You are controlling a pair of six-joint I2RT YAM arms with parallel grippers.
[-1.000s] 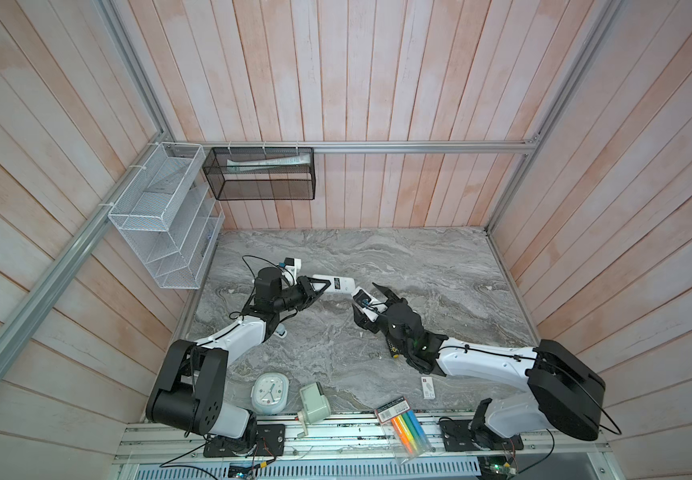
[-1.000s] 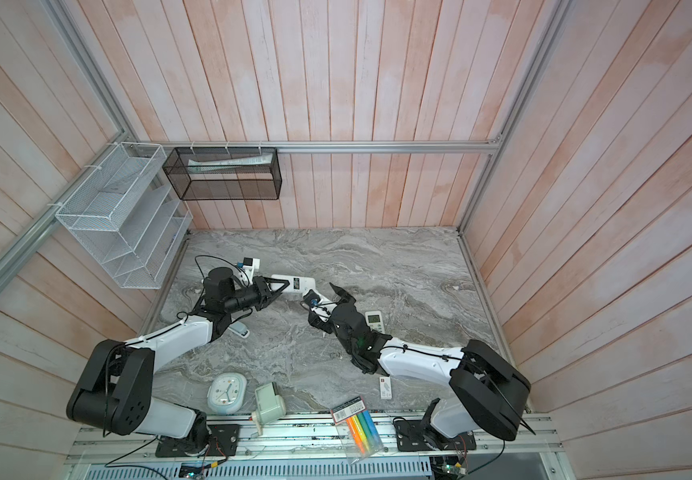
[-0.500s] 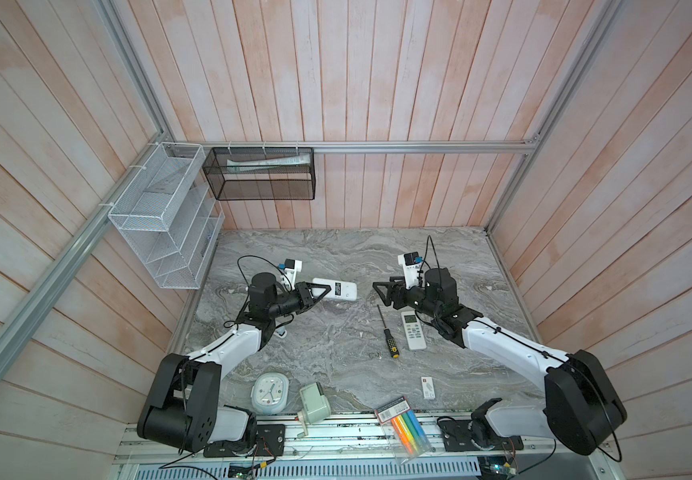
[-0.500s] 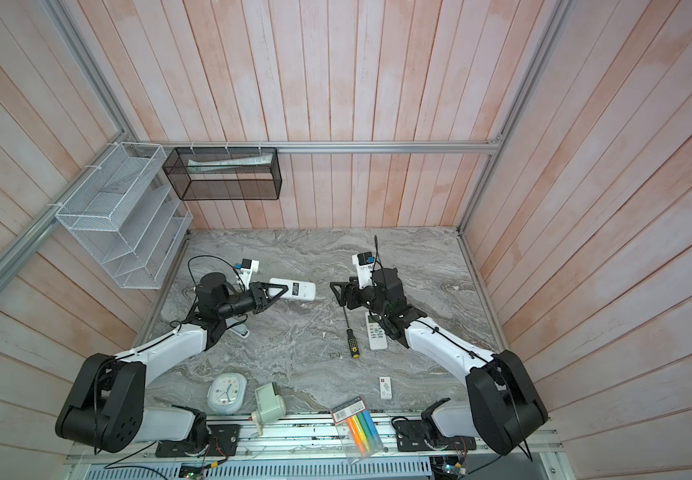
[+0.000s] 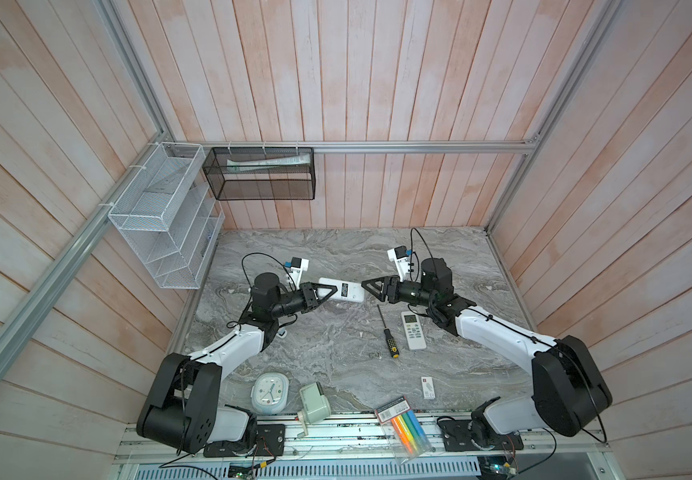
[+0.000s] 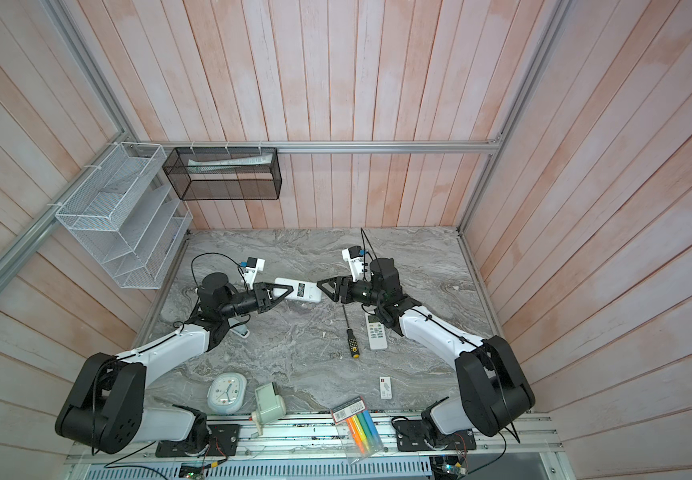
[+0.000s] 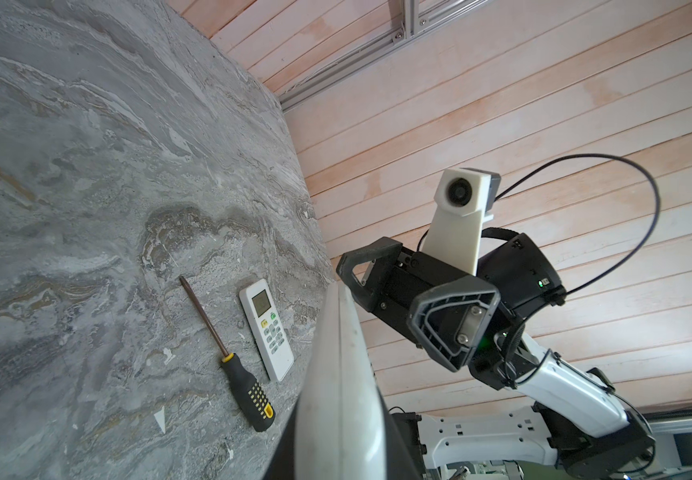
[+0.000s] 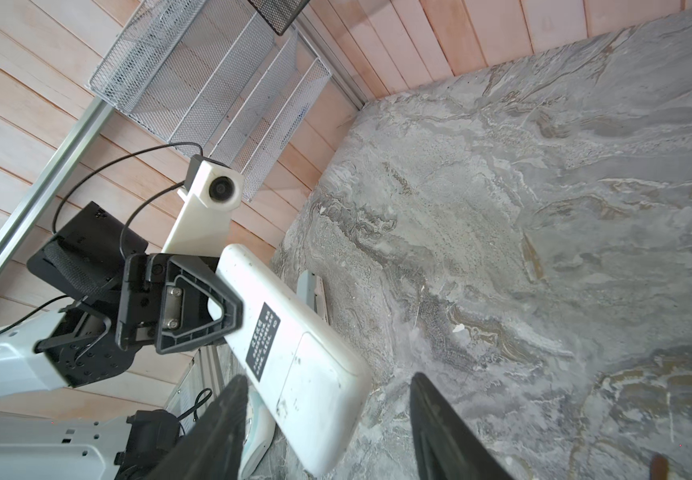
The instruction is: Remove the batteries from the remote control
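A white remote control (image 5: pixel 344 289) (image 6: pixel 300 289) hangs above the marble table, and my left gripper (image 5: pixel 330 291) (image 6: pixel 284 292) is shut on one end of it. In the right wrist view its back (image 8: pixel 294 357) shows a black label and a closed cover. The batteries are hidden. My right gripper (image 5: pixel 367 286) (image 6: pixel 321 286) faces the remote's free end. It is open, its fingers (image 8: pixel 419 399) standing either side of that end without touching. The left wrist view shows the remote (image 7: pixel 338 395) edge-on, with the right gripper (image 7: pixel 381 291) just beyond it.
On the table lie a second white remote (image 5: pixel 413 330) (image 7: pixel 267 332), a black-and-yellow screwdriver (image 5: pixel 388 336) (image 7: pixel 232 357) and a small white card (image 5: pixel 428 387). A clock (image 5: pixel 270 392), a green device (image 5: pixel 314 403) and a highlighter packet (image 5: pixel 404 428) sit at the front edge. Wire racks (image 5: pixel 161 232) hang left.
The right gripper has moved left to the remote's free end and its jaws have narrowed. The left gripper still holds the remote in nearly the same place.
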